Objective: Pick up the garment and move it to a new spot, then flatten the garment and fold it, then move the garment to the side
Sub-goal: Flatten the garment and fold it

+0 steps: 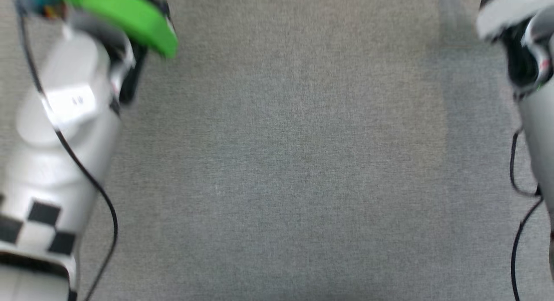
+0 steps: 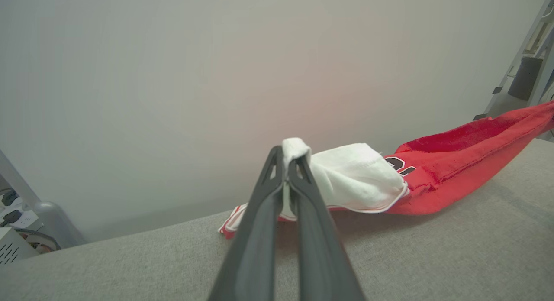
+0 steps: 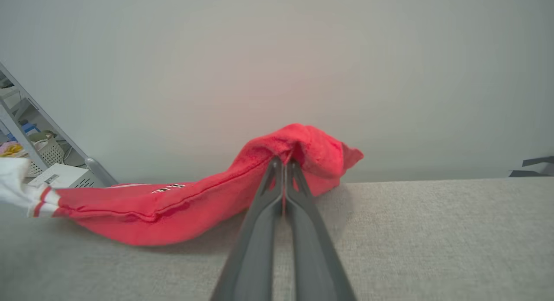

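The garment (image 2: 450,162) is a red shirt with a white sleeve (image 2: 355,175) and black print, stretched low over the grey cloth surface (image 2: 433,257). In the left wrist view my left gripper (image 2: 289,158) is shut on the white sleeve's edge, with the red body running off to the right. In the right wrist view my right gripper (image 3: 283,162) is shut on a bunched red part of the garment (image 3: 181,214), which sags to the left and touches the surface. In the head view both pale forearms (image 1: 65,132) stand at the side edges above the grey cloth.
A plain pale wall (image 3: 277,67) rises behind the far edge of the surface. A metal shelf frame (image 3: 52,132) with a basket and boxes stands at the left of the right wrist view. A green part (image 1: 130,15) sits on the left arm in the head view.
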